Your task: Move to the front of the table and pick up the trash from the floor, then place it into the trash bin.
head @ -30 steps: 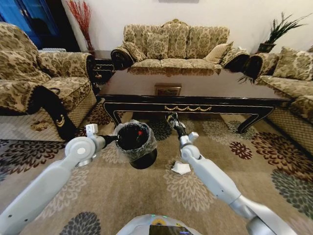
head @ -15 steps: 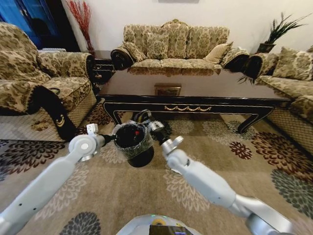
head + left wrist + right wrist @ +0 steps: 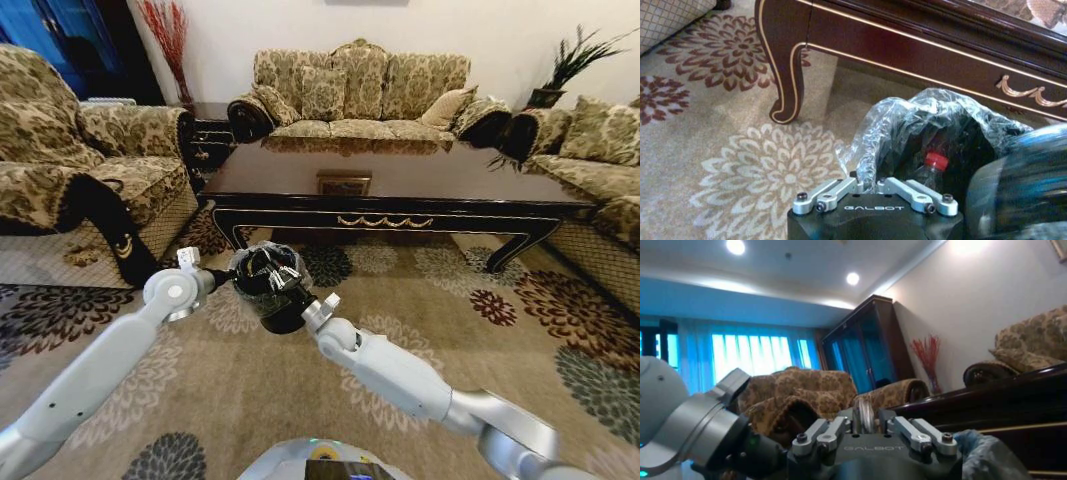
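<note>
Left gripper (image 3: 869, 186): pinched on the rim bag of the trash bin (image 3: 268, 290), holding it up off the floor (image 3: 250, 390).
Right gripper (image 3: 283, 279): over the bin's mouth; fingers (image 3: 867, 416) slightly open and opening.
Bottle (image 3: 928, 172): clear, red cap, inside the bin.
Bin place: in front of the table (image 3: 400, 190), near its left leg.

A home living room: ornate floral sofas (image 3: 355, 85) ring a dark glossy coffee table (image 3: 400, 185) on flower-patterned carpet (image 3: 250, 390), with a potted plant (image 3: 565, 65) in the corner.
</note>
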You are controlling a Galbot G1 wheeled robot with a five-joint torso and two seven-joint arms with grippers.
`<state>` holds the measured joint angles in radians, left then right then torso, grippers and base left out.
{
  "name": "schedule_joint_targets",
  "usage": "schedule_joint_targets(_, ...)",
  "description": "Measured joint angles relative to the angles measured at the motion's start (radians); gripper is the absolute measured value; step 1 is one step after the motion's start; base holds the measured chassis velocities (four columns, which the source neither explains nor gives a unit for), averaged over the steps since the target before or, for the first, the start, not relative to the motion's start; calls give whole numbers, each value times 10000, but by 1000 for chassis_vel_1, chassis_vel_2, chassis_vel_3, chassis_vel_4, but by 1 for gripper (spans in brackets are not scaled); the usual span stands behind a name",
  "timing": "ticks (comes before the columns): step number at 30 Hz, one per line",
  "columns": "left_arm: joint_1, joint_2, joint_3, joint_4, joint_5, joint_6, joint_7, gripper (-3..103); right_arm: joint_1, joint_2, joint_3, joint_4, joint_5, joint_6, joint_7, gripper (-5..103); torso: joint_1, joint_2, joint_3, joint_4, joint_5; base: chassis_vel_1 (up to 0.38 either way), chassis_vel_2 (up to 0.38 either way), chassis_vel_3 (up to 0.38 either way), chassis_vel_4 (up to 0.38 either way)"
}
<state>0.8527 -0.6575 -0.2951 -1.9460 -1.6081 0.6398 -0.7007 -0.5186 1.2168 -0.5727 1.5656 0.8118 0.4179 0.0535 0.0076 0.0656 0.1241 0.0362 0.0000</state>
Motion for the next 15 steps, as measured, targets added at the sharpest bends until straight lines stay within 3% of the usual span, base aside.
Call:
schedule_joint_targets(1,47,14,-29,-48,5,0,1,4,-21,-39,57,9,3,1,0,32,0,0,0,2,0,0,0,0,0)
schedule_joint_targets(3,84,24,-51,-79,15,0,0,4,-46,-90,110,28,-1,5,0,32,0,0,0,3,0,0,0,0,0)
schedule_joint_targets(9,230,83,-218,-190,47,-3,21,4,-325,-471,1045,379,155,-89,344,58,0,0,0,0,1,0,0,0,0)
schedule_joint_targets(10,230,83,-218,-190,47,-3,21,4,-325,-471,1045,379,155,-89,344,58,0,0,0,0,1,0,0,0,0)
schedule_joint_targets(12,280,146,-334,-222,56,-3,19,4,-465,-716,1771,383,396,-472,1057,64,0,0,0,1,2,0,0,0,0)
schedule_joint_targets(13,315,195,-411,-242,60,-4,18,4,-535,-880,2160,243,489,-682,1436,75,0,0,0,2,1,0,0,0,0)
schedule_joint_targets(14,315,195,-411,-242,60,-4,18,4,-535,-880,2160,243,489,-682,1436,75,0,0,0,2,1,0,0,0,0)
schedule_joint_targets(15,338,253,-473,-270,60,-4,17,4,-644,-1110,2579,42,552,-1037,1965,80,0,0,0,5,3,0,0,0,0)
